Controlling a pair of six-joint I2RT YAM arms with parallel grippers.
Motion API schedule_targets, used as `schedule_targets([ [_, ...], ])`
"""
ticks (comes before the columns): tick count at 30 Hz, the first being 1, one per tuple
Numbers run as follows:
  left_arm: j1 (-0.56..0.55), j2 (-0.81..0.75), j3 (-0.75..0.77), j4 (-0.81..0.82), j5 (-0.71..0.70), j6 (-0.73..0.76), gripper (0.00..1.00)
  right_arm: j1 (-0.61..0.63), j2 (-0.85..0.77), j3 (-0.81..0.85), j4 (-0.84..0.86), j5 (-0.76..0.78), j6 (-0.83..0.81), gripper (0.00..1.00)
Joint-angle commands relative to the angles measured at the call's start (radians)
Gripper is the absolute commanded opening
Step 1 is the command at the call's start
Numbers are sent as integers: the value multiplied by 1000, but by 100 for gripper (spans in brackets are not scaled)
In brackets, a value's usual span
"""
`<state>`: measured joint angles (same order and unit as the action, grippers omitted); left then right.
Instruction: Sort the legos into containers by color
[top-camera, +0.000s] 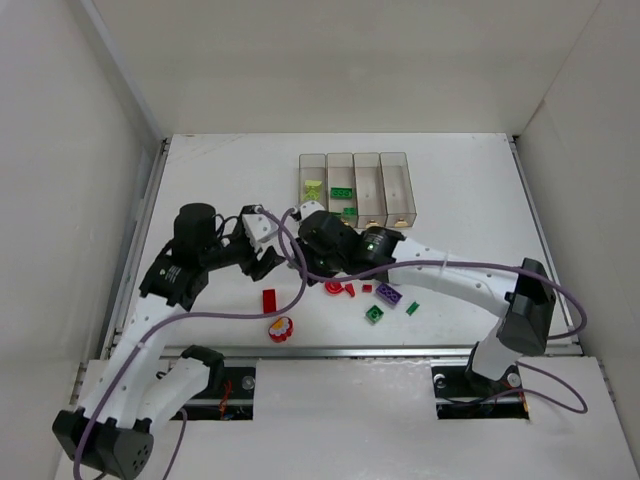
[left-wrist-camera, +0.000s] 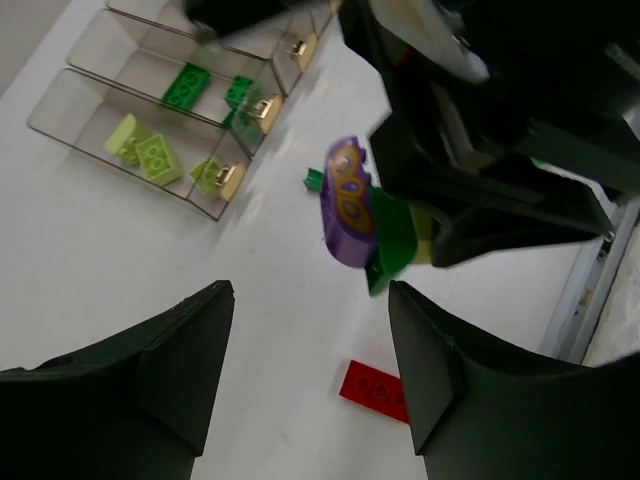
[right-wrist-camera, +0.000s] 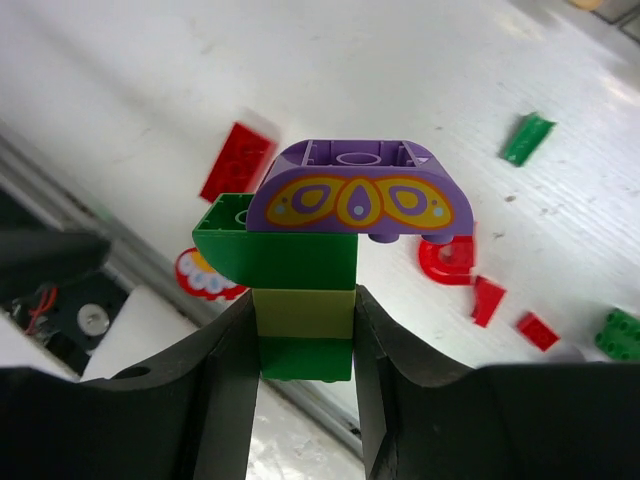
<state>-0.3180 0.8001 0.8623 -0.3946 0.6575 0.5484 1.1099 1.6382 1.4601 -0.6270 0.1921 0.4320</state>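
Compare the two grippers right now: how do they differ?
The right gripper is shut on a stack of green, yellow-green and purple legos; the left gripper stands open and empty. The right gripper's fingers clamp the stack's lower bricks; the left gripper only faces the stack, not touching it. Both have black fingers.

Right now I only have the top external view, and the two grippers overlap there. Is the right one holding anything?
Observer: Yes, the right gripper is shut on a lego stack.
Operator: What's in it?
Observer: A purple rounded piece on top, a green brick under it, then a yellow-green brick between the fingers.
Operator: And the left?
Observer: The left gripper is open and empty, with the stack ahead of its jaws.
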Motion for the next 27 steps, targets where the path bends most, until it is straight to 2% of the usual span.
schedule_targets([
  [1, 0, 65, 66, -130, 151, 149, 60, -64, 2, 46, 7, -28, -39, 0],
  [7, 0, 119, 86, -171, 205, 222, 49, -85, 2, 100, 18, -39, -87, 0],
  [10, -9, 119, 73, -141, 191, 171, 61, -85, 12, 109, 18, -80, -87, 0],
  [11, -9, 119, 58, -78, 171, 132, 64, -85, 12, 109, 18, -89, -87, 0],
  [14, -20, 128, 49, -27, 96, 70, 64, -85, -11, 69, 47, -86, -87, 0],
  [17, -20, 119, 73, -36, 68, 83, 58, -85, -76, -13, 98, -25, -174, 0],
  [20, 22, 88, 84, -88, 148, 154, 52, -85, -191, -182, 206, 81, -318, 0],
  [21, 22, 88, 93, -104, 160, 154, 52, -85, -225, -228, 242, 160, -350, 0],
  [24, 22, 76, 93, -104, 198, 137, 52, -85, -366, -392, 412, 251, -466, 0],
  [27, 22, 100, 93, -37, 230, 7, 60, -85, -486, -507, 556, 262, -564, 0],
])
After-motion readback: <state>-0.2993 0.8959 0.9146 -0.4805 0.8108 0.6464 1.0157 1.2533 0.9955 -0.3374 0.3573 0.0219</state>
